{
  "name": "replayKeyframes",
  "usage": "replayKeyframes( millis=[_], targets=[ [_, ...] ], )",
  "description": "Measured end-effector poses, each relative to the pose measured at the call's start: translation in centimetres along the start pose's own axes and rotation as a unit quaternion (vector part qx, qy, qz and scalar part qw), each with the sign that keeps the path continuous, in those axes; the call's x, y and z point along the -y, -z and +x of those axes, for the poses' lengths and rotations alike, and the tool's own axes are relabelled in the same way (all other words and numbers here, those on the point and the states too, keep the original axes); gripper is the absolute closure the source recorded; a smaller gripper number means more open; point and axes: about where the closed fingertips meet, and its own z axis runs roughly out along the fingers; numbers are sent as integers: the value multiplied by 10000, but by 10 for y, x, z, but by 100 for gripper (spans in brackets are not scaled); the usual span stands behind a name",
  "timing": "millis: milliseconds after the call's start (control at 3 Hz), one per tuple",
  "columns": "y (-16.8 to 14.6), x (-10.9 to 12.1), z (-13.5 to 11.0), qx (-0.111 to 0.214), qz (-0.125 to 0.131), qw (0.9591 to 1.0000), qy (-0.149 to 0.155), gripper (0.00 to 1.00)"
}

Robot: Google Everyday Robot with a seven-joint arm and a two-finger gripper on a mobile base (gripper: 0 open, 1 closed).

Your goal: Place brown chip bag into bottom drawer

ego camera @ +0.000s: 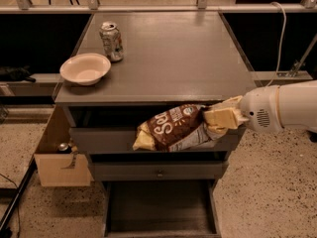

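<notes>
The brown chip bag [171,128] hangs in the air in front of the cabinet's upper drawers, lying sideways with its yellow crimped end at the left. My gripper [221,117] comes in from the right on a white arm and is shut on the bag's right end. The bottom drawer [161,212] is pulled open below, a wide flat grey tray directly under the bag and well beneath it.
A silver soda can [112,41] and a white bowl [85,68] stand on the cabinet top [183,58]. A cardboard box [62,157] sits at the cabinet's left side. A middle drawer with a small knob [159,173] is shut.
</notes>
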Motion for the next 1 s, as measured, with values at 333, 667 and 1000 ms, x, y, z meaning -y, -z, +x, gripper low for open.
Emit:
replayKeyframes(
  millis=[333,667,1000],
  targets=[
    [-30,-5,39,163,-42,9984,-545,100],
    [-72,-13,100,-5,-103,9938,-1111,100],
    [-118,-9,162,-321,-67,9885,-1475,100]
  ],
)
